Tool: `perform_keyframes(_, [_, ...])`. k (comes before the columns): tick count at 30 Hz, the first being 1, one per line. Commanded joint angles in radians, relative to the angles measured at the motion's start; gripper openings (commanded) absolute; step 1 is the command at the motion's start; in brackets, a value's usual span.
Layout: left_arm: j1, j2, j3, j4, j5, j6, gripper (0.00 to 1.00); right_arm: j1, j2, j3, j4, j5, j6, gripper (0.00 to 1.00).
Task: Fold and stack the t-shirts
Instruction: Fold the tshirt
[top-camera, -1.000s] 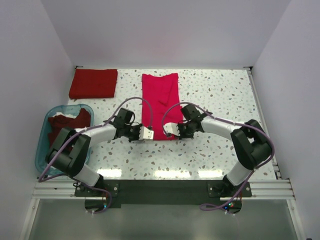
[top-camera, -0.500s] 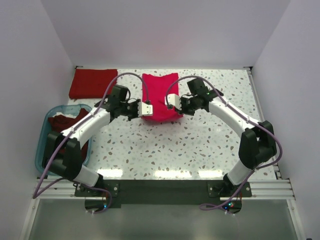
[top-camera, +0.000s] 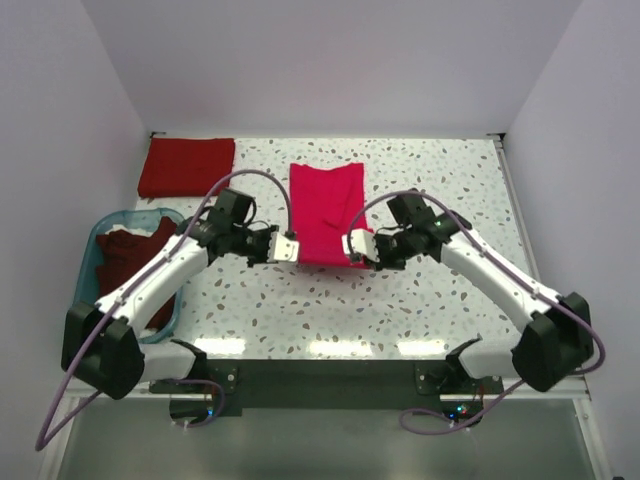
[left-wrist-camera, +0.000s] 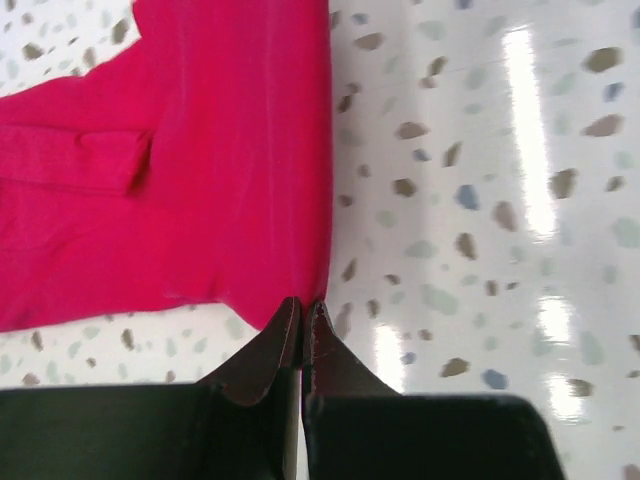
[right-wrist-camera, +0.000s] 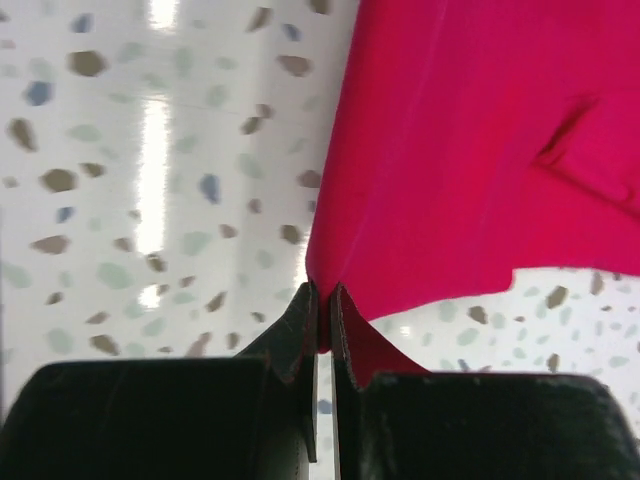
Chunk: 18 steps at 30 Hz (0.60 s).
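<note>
A white-walled booth encloses a speckled table (top-camera: 440, 180), seen from above. At its middle lies a bright pink shirt (top-camera: 325, 205), laid as a narrow lengthwise strip. A dark red folded shirt (top-camera: 186, 166) is seen to the far left of the pink shirt, and a blue tub (top-camera: 85, 285) is set to its near left, with dark red shirts (top-camera: 135, 250) heaped inside. The left gripper (top-camera: 287, 248) is placed at the pink shirt's near left corner and the right gripper (top-camera: 357, 246) at its near right corner.

In the left wrist view, the left gripper (left-wrist-camera: 301, 306) is seen clenched, with the corner of the pink shirt (left-wrist-camera: 170, 180) pinched between its tips; bare table is shown beside that edge.

In the right wrist view, the right gripper (right-wrist-camera: 322, 296) is likewise clamped on the other near corner of the pink shirt (right-wrist-camera: 480, 150), a little cloth being caught between the fingers.

The step in hand is judged to be the crosswise fold of the pink shirt. For the next move, both lifted corners would need to be kept level and taut, carried over to the far edge and let go there. Stacking on the dark red folded shirt is not yet done.
</note>
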Motion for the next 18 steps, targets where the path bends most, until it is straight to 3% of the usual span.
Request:
perform_keyframes(1, [-0.057, -0.137, -0.068, -0.191, 0.067, 0.049, 0.0, 0.049, -0.169, -0.099, -0.124, -0.073, 0.011, 0.0])
perform_keyframes(4, [-0.101, -0.237, -0.095, -0.302, 0.124, 0.001, 0.0, 0.083, -0.309, -0.158, -0.22, -0.111, 0.01, 0.0])
perform_keyframes(9, [-0.118, -0.339, -0.022, -0.397, 0.222, -0.124, 0.0, 0.084, -0.399, -0.112, -0.311, -0.145, 0.06, 0.0])
perform_keyframes(14, [-0.112, -0.198, 0.102, -0.387, 0.164, -0.139, 0.0, 0.046, -0.283, -0.05, -0.294, -0.149, 0.067, 0.0])
perform_keyframes(18, [-0.034, -0.037, 0.185, -0.357, 0.185, -0.055, 0.0, -0.078, -0.113, 0.035, -0.312, -0.199, -0.046, 0.0])
